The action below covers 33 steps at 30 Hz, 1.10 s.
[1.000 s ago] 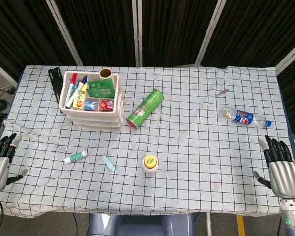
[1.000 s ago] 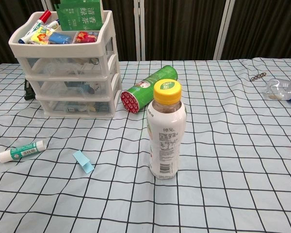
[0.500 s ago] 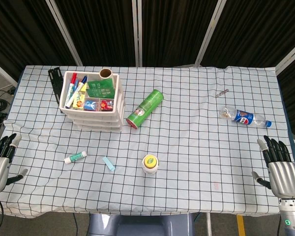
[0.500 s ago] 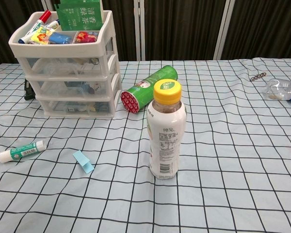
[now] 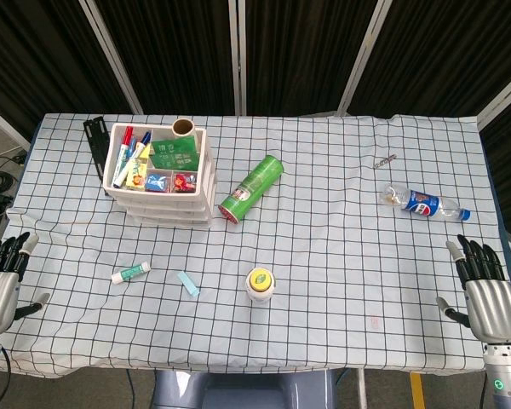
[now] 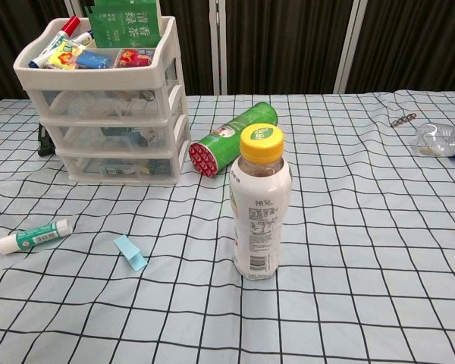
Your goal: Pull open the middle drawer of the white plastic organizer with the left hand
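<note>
White plastic organizer (image 5: 160,175) is seen at the bench's (image 5: 341,256) far left; its middle drawer (image 6: 110,139), shut, is flush with the ones above and below. The left robot hand (image 5: 0,281) is held at the near left edge, fingers apart, nothing grasped, well apart from the organizer. The right robot hand (image 5: 485,294) is likewise spread and empty. The drawer is judged light, thin-walled and slick; its front lip should be hooked, as the whole unit may slide when pulled.

A yellow-capped bottle (image 6: 259,203) stands upright; a green canister (image 5: 252,188), glue stick (image 5: 130,273) and soda bottle (image 5: 424,204) lie on the checked tabletop (image 5: 341,256).
</note>
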Tool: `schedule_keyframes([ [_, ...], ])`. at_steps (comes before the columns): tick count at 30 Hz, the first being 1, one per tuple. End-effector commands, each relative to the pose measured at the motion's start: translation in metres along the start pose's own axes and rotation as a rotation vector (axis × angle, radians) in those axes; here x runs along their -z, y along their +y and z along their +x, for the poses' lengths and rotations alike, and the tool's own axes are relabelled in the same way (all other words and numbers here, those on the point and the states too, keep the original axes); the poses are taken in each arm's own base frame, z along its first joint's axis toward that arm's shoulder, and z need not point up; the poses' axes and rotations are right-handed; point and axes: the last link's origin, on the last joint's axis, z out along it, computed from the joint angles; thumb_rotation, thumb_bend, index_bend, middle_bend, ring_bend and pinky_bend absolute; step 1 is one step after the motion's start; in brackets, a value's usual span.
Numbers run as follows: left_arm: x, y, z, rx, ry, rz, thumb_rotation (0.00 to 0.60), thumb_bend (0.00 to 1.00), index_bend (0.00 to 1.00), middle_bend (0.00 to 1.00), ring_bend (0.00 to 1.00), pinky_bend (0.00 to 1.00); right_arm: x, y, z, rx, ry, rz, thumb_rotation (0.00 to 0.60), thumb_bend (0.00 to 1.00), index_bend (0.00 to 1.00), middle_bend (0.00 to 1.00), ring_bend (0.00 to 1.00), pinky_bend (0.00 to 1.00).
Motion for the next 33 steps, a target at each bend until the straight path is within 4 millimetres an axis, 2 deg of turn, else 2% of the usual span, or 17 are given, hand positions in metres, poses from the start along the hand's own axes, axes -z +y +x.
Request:
schedule_keyframes([
  [1, -0.001, 0.005, 0.001, 0.065, -0.013, -0.017, 0.6, 0.23, 0.0, 0.0, 0.0, 0.0, 0.0, 0.0, 0.001, -0.004, -0.002, -0.004, 0.6, 0.08, 0.0, 0.0, 0.0, 0.0],
  [4, -0.006, 0.013, 0.002, 0.167, -0.019, -0.044, 0.6, 0.32, 0.0, 0.0, 0.0, 0.02, 0.0, 0.001, 0.002, -0.01, -0.001, -0.01, 0.6, 0.08, 0.0, 0.0, 0.0, 0.0],
  [6, -0.013, 0.021, 0.001, 0.253, -0.033, -0.064, 0.6, 0.46, 0.0, 0.05, 0.07, 0.14, 0.0, 0.001, 0.003, -0.016, -0.001, -0.009, 0.6, 0.08, 0.0, 0.0, 0.0, 0.0],
  [7, -0.016, 0.023, 0.0, 0.276, -0.04, -0.068, 0.6, 0.5, 0.0, 0.1, 0.12, 0.2, 0.0, 0.001, 0.003, -0.017, -0.002, -0.008, 0.6, 0.08, 0.0, 0.0, 0.0, 0.0],
  [10, -0.028, 0.034, -0.005, 0.381, -0.072, -0.085, 0.6, 0.68, 0.0, 0.44, 0.45, 0.45, 0.0, 0.0, 0.003, -0.021, -0.005, -0.008, 0.6, 0.08, 0.0, 0.0, 0.0, 0.0],
  [12, -0.034, 0.039, -0.008, 0.421, -0.097, -0.095, 0.6, 0.74, 0.0, 0.54, 0.55, 0.51, 0.0, 0.0, 0.003, -0.024, -0.007, -0.008, 0.6, 0.08, 0.0, 0.0, 0.0, 0.0],
  [15, -0.047, 0.051, -0.015, 0.498, -0.146, -0.116, 0.6, 0.82, 0.0, 0.65, 0.65, 0.56, 0.0, 0.001, 0.004, -0.034, -0.007, -0.01, 0.6, 0.08, 0.0, 0.0, 0.0, 0.0],
  [18, -0.056, 0.062, -0.021, 0.566, -0.219, -0.132, 0.6, 0.86, 0.0, 0.69, 0.69, 0.6, 0.0, 0.002, 0.006, -0.044, -0.007, -0.014, 0.6, 0.08, 0.0, 0.0, 0.0, 0.0],
  [26, -0.08, 0.083, -0.026, 0.686, -0.323, -0.145, 0.6, 0.88, 0.0, 0.69, 0.7, 0.64, -0.001, 0.005, 0.009, -0.067, -0.004, -0.022, 0.6, 0.08, 0.0, 0.0, 0.0, 0.0],
  [33, -0.101, 0.103, -0.033, 0.693, -0.383, -0.164, 0.6, 0.88, 0.0, 0.69, 0.7, 0.64, -0.002, 0.007, 0.011, -0.079, -0.005, -0.029, 0.6, 0.08, 0.0, 0.0, 0.0, 0.0],
])
